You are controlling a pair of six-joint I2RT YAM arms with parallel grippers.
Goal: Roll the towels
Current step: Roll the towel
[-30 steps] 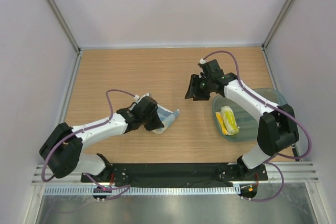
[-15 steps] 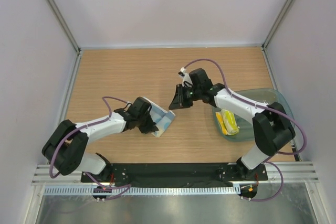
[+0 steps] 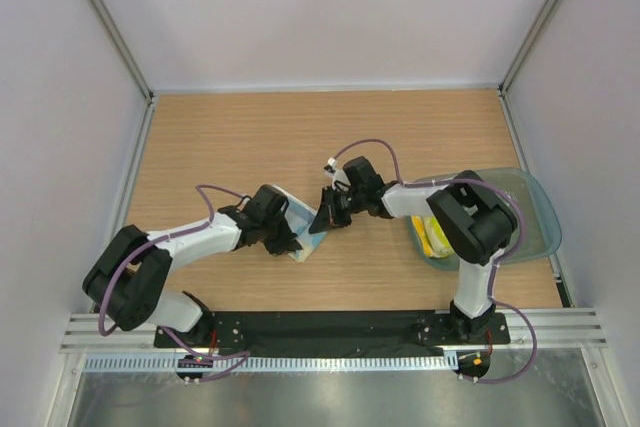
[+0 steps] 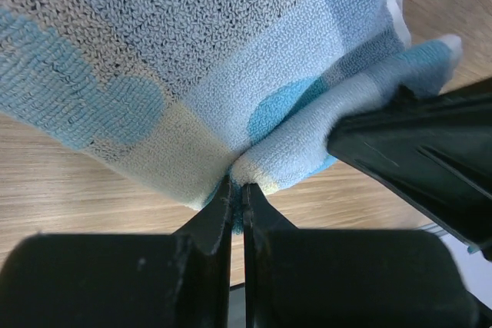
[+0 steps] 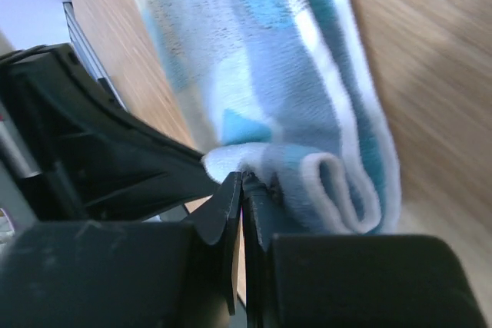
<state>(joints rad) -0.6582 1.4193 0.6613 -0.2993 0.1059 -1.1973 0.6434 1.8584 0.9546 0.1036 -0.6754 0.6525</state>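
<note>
The light blue spotted towel [image 3: 303, 218] lies bunched on the wood between both arms, its loose folds filling the left wrist view [image 4: 231, 74] and the right wrist view [image 5: 292, 90]. My left gripper [image 3: 290, 235] is shut on one folded edge of it [image 4: 237, 193]. From the opposite side, my right gripper [image 3: 321, 222] is shut on another fold [image 5: 244, 183]. Each wrist view shows the other gripper's black fingers [image 4: 430, 167] [image 5: 100, 151] close by. The yellow towel [image 3: 435, 232] lies rolled inside the tub.
A clear bluish plastic tub [image 3: 525, 202] stands at the right, under the right arm's elbow. Grey walls enclose the wooden table [image 3: 250, 137] on three sides. A black mounting rail [image 3: 330, 327] runs along the near edge.
My right arm swung left from beside the tub to the blue towel and its jaws closed on a fold. The left gripper kept its hold, shifting the towel slightly.
</note>
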